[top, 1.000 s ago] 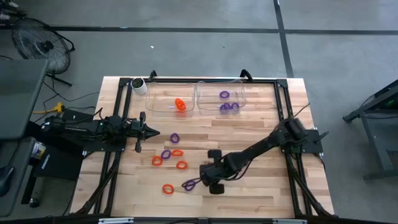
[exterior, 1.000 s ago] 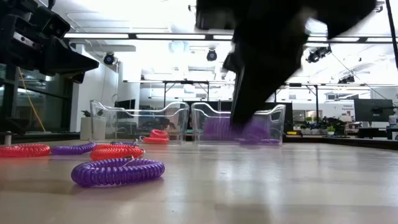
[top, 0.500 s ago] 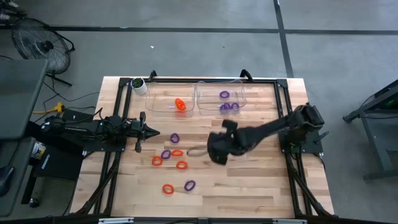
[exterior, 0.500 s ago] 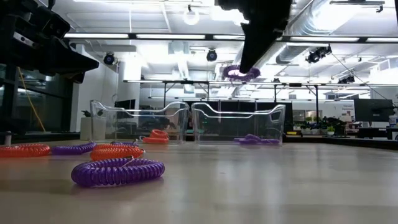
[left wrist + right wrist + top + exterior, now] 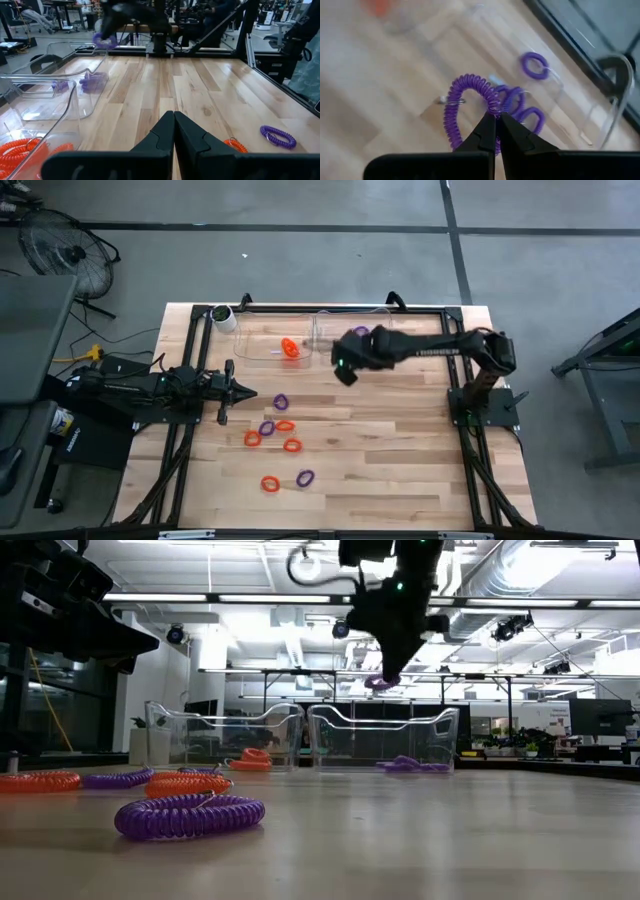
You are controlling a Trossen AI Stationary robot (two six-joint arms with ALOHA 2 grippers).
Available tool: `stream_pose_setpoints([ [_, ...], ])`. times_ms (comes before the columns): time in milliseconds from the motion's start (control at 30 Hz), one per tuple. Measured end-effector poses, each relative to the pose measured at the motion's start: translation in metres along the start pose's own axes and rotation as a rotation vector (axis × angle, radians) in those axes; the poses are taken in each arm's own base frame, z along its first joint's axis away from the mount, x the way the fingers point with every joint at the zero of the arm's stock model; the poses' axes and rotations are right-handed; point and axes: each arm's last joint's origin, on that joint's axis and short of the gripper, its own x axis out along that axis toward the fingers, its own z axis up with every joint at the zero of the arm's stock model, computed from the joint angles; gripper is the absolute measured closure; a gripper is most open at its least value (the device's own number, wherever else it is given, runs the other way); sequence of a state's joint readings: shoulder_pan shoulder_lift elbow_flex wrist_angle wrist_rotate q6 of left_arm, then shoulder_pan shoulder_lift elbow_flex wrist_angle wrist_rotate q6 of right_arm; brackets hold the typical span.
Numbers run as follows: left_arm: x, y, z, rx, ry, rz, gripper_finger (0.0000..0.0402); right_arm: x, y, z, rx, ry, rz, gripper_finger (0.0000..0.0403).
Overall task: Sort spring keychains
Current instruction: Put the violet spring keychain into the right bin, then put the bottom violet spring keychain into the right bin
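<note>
Right gripper (image 5: 495, 116) hangs over the right bin (image 5: 322, 340), jaws pinched on a purple keychain (image 5: 465, 107). Best to centre it above the purple ones (image 5: 366, 351) inside before releasing. Left gripper (image 5: 245, 392), jaws shut and empty, waits at the left of the surface (image 5: 400, 470).

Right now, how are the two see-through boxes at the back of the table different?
The left bin holds orange keychains; the right bin holds purple ones. The right gripper, shut on a purple keychain, hangs above the right bin's near edge; nothing hangs over the left bin. The shut left gripper waits by the table's left edge. Both bins are clear plastic, side by side.
</note>
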State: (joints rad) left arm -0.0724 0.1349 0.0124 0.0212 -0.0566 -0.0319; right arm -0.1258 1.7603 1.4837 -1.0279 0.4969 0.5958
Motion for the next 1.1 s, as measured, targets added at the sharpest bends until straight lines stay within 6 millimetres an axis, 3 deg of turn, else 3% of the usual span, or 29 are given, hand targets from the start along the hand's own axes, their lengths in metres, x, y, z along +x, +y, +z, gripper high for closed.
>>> stream_pose_setpoints([
  [200,0.000,0.000,0.000,0.000,0.000,0.000,0.0399,0.024,-0.038,0.019,0.220,0.048,-0.038,0.0396],
  [400,0.000,0.000,0.000,0.000,0.000,0.000,0.0399,0.045,-0.055,0.021,0.298,0.072,-0.037,0.0381],
  [733,0.000,0.000,0.000,0.000,0.000,0.000,0.0399,0.068,-0.053,0.009,0.358,0.079,0.010,0.0331],
  [1100,0.000,0.000,0.000,0.000,0.000,0.000,0.0399,0.067,-0.044,0.010,0.355,0.038,0.057,0.0245],
])
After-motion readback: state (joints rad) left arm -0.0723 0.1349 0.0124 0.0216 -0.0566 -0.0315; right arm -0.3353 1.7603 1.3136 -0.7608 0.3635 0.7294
